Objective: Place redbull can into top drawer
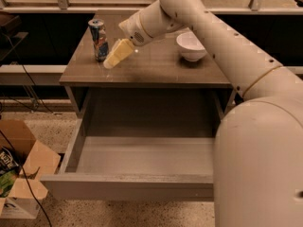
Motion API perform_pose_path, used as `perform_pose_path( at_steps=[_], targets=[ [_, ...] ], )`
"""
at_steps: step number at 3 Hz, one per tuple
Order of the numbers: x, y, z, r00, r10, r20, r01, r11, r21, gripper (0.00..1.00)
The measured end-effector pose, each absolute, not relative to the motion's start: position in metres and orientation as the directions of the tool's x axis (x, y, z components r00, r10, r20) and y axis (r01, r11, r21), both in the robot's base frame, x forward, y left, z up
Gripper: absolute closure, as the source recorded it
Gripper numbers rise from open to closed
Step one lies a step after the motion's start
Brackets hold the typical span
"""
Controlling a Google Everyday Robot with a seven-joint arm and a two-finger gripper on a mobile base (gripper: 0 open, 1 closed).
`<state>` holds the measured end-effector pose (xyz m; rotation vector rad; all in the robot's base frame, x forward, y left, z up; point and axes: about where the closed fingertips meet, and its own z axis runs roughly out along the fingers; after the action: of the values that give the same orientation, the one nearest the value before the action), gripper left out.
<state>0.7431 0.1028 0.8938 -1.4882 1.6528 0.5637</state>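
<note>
On a dark brown table top (156,70) backed by dark panels, the redbull can (98,39) upright near the left edge and a white bowl (191,46) toward the right, well apart. Just right of the can, slanting down toward the wood, the pale yellow gripper (113,58) on a thick cream arm (222,46), perhaps just short of touching the can, open or closed impossible to tell. Below, the top drawer (128,189) pulled far out over speckled floor (109,214), pale grey inside, with an opened cardboard box (21,174) at the left.
</note>
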Motion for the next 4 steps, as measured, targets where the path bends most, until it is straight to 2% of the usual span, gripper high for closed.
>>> perform_pose_path(
  at_steps=[3,4],
  targets=[
    [0.774,0.161,0.905,0.121,-0.476,-0.871,-0.965,0.151,-0.216,0.0],
    [0.782,0.178,0.905,0.133,-0.444,-0.886,-0.97,0.127,-0.209,0.15]
  ],
)
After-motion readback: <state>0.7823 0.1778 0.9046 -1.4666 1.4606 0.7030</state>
